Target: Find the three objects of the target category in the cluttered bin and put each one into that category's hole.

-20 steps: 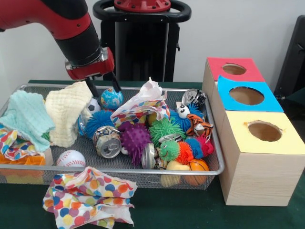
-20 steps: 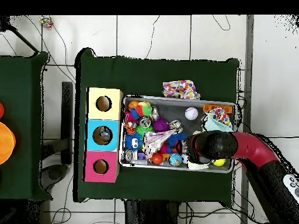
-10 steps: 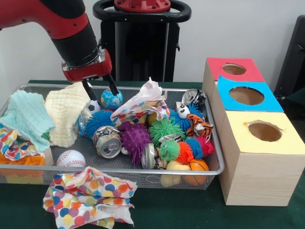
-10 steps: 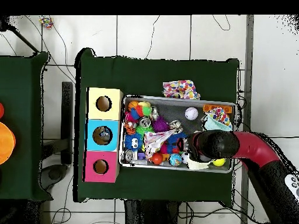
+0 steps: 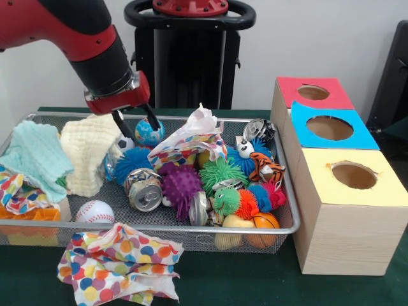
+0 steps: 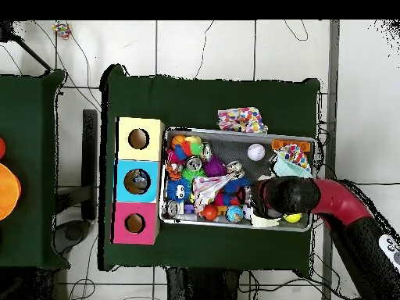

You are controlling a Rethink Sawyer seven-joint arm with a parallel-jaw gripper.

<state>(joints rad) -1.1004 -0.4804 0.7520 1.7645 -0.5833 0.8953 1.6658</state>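
green table [image 5: 255, 280], claw [image 5: 138, 129] over bin [image 5: 290, 213]

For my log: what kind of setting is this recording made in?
Likely a robotics lab sorting bench: a green-covered table, a wire bin of mixed toys, and coloured boxes with holes beside it.

The red and black arm's claw [image 5: 136, 121] has dipped slightly over the wire bin's left part. Its open fingers now hang near the blue globe-patterned ball [image 5: 149, 132].
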